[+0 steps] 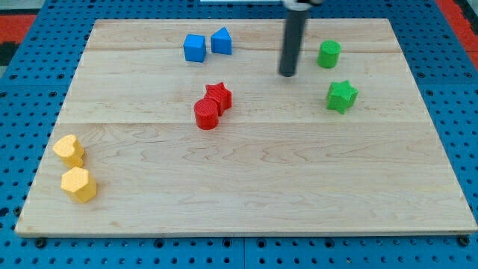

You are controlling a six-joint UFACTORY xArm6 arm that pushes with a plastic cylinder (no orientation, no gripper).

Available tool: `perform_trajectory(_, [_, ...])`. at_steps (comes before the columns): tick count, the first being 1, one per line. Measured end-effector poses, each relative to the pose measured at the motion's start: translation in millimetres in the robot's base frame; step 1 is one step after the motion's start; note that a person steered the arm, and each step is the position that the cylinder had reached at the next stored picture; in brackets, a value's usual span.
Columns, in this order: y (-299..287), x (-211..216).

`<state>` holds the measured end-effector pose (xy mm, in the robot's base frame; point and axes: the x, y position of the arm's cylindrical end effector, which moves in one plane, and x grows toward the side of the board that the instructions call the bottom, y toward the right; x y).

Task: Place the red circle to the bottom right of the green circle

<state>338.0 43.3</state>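
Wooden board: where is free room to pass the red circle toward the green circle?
Free: the strip between red circle and green star, below my tip, and the lower board except its left side. Crowded: red star touches the red circle; green circle sits close above the green star.

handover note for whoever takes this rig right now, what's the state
My tip is near the board's top, left of the green circle, touching no block.
The red circle sits mid-board, touching the red star, far left of and below the green circle.
The green star lies just below the green circle, close to the target spot.
Done: nothing yet. Left: push the red circle right, to the green circle's bottom right.
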Motion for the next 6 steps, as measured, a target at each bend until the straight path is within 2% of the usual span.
perform_trajectory(2, [-143.8, 3.9])
perform_trajectory(3, [-180.8, 37.7])
perform_trajectory(4, [-156.1, 78.9])
perform_trajectory(5, [-106.0, 76.3])
perform_trajectory(6, [-44.8, 95.4])
